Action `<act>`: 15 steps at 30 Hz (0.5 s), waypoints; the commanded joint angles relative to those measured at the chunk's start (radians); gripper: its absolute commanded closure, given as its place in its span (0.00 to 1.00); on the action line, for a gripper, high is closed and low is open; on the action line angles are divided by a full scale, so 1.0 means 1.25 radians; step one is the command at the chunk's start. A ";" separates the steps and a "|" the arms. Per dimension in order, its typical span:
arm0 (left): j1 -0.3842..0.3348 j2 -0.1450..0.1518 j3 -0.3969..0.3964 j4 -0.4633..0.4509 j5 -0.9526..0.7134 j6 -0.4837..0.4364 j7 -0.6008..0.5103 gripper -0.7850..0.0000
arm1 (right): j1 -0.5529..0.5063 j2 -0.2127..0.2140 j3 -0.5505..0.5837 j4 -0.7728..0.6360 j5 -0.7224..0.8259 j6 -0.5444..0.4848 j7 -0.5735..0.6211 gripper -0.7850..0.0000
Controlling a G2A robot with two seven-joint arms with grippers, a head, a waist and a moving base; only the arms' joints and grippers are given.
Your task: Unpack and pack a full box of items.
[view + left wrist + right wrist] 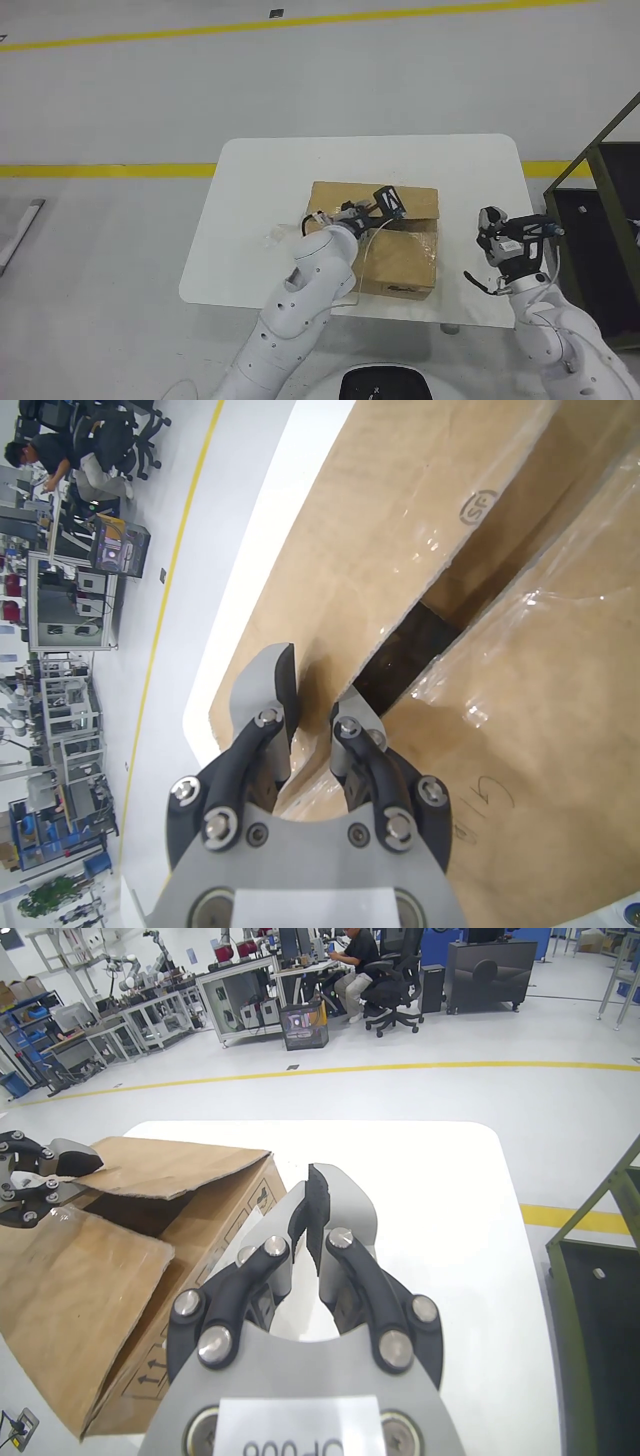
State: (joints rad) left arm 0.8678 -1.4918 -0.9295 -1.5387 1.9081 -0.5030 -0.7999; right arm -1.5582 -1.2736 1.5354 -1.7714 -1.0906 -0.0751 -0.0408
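A brown cardboard box stands on the white table, its top flaps partly apart with a dark gap between them. My left gripper is over the box's middle and is shut on the edge of the far flap, which is raised a little; it also appears in the right wrist view as the left gripper pinching that flap. The near flap carries clear tape and lies lower. My right gripper is shut on nothing, above bare table right of the box.
A green metal-framed cart stands just off the table's right edge, seen as the green frame beside my right arm. Bare tabletop lies behind and to the left of the box. Yellow floor lines run beyond the table.
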 commanded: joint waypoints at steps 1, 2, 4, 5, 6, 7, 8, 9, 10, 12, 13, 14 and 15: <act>0.005 0.001 -0.012 -0.020 0.006 0.009 -0.007 0.00 | -0.002 0.000 0.003 -0.004 0.003 -0.001 0.000 1.00; 0.002 0.001 -0.014 -0.018 0.012 0.016 -0.007 0.00 | -0.003 0.000 0.005 -0.006 0.004 -0.001 -0.001 1.00; -0.016 -0.001 -0.013 -0.012 0.026 0.033 0.004 0.00 | -0.004 0.000 0.008 -0.012 0.006 -0.002 -0.002 1.00; -0.028 -0.003 -0.011 -0.004 0.028 0.042 0.013 0.00 | -0.005 0.000 0.011 -0.016 0.007 -0.002 -0.003 1.00; -0.045 -0.006 -0.007 0.004 0.035 0.050 0.022 0.00 | -0.007 0.001 0.013 -0.021 0.008 -0.002 -0.004 1.00; -0.063 -0.008 0.000 0.015 0.049 0.059 0.033 0.00 | -0.009 0.001 0.017 -0.025 0.010 -0.002 -0.005 1.00; -0.082 -0.011 0.007 0.028 0.065 0.072 0.045 0.00 | -0.011 0.001 0.021 -0.031 0.012 -0.001 -0.008 1.00; -0.099 -0.015 0.015 0.048 0.076 0.085 0.055 0.00 | -0.014 0.001 0.024 -0.035 0.015 0.000 -0.011 1.00; -0.119 -0.019 0.024 0.073 0.092 0.099 0.063 0.00 | -0.017 0.001 0.027 -0.039 0.016 0.003 -0.014 1.00; -0.156 -0.028 0.039 0.125 0.102 0.131 0.081 0.00 | -0.022 0.001 0.030 -0.046 0.017 0.004 -0.019 1.00; -0.174 -0.034 0.045 0.154 0.099 0.146 0.089 0.00 | -0.025 0.000 0.032 -0.049 0.017 0.006 -0.021 1.00; -0.191 -0.040 0.053 0.183 0.098 0.157 0.095 0.00 | -0.028 0.000 0.032 -0.051 0.017 0.008 -0.023 1.00; -0.208 -0.045 0.060 0.211 0.097 0.173 0.101 0.00 | -0.032 0.000 0.033 -0.053 0.019 0.011 -0.026 1.00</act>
State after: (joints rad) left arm 0.6372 -1.5394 -0.8660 -1.3285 2.0327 -0.3118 -0.6834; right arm -1.5929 -1.2733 1.5754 -1.8348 -1.0687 -0.0652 -0.0693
